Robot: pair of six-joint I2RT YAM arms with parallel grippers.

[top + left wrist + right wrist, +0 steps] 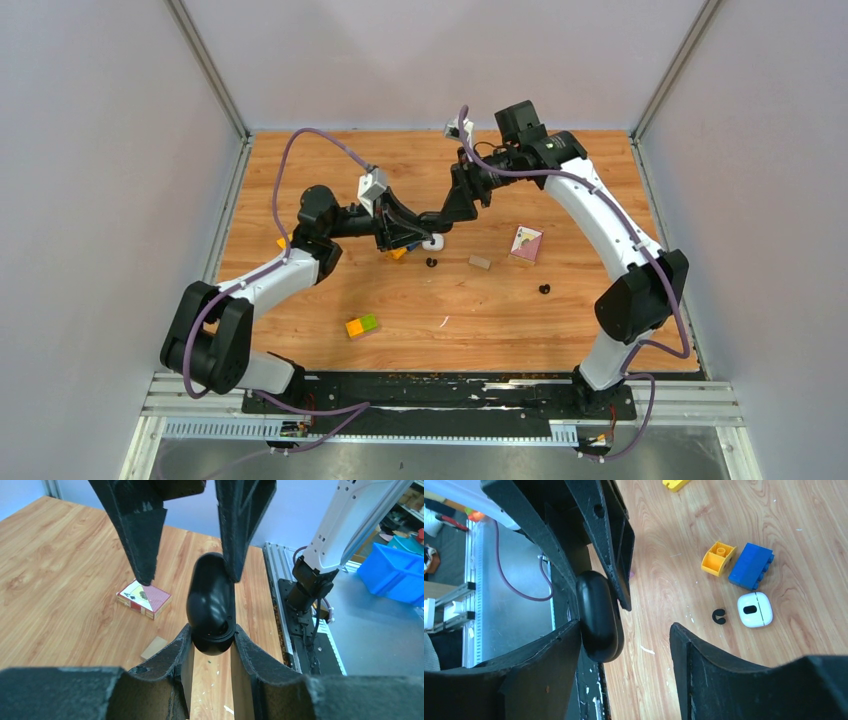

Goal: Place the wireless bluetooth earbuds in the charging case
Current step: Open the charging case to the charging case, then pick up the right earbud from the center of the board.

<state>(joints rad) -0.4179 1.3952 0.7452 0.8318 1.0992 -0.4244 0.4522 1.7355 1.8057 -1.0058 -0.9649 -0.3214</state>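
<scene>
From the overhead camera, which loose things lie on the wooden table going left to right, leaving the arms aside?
Orange-and-green block → white case → small wooden block → card box → black earbud. A second black earbud lies in line with the white case, so it is left out.

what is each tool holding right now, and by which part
The left tool clamps the black charging case by one end; the right tool stands open around the other end, holding nothing.

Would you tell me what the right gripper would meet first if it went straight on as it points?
Probably the black charging case, which sits against one finger of the open right gripper; just beyond, the left gripper holding it.
</scene>
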